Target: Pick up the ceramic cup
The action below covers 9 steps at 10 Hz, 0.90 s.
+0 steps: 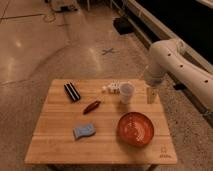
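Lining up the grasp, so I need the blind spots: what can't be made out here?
Hand, just right of the ceramic cup: its height above the table cannot be judged from the single camera view.
Small white pieces left of the cup: too small to identify.
Arm: cut off by the right edge.

The gripper [151, 95] hangs over the far right part of the wooden table [55, 145]. Nearest it, toward the camera, sits 1 orange bowl [135, 128]. To its left lie small white pieces [111, 88], then a red pepper [91, 106], a blue sponge [85, 131] and, farthest, a black bar [72, 92] (striped). Beyond the table, 1 blue cross [108, 51] marks the floor.
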Available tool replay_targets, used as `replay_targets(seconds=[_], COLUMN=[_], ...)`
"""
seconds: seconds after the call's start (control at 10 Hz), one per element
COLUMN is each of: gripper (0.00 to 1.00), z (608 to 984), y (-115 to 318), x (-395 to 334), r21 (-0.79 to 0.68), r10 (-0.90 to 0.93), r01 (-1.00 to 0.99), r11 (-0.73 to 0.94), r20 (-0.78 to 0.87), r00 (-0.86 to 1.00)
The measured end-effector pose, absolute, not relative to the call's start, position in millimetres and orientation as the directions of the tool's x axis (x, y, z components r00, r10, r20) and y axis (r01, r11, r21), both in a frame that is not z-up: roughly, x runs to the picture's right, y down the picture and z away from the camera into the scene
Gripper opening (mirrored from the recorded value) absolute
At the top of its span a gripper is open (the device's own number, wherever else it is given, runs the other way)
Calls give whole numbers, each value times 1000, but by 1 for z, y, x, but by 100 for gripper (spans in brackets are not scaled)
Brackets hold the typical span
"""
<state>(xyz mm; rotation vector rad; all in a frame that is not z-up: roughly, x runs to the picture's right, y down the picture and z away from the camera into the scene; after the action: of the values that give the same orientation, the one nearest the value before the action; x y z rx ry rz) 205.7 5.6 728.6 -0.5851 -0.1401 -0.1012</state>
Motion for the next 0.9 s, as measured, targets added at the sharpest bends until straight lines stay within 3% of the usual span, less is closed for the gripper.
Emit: replay_targets(seconds=[0.6, 0.9], gripper=[80, 80], z=[729, 750], y=[6, 16], x=[206, 181], r21=[-543, -543], r10=[-56, -89], r01=[135, 174], r11=[829, 821], r20=[160, 179], r00=[986, 980])
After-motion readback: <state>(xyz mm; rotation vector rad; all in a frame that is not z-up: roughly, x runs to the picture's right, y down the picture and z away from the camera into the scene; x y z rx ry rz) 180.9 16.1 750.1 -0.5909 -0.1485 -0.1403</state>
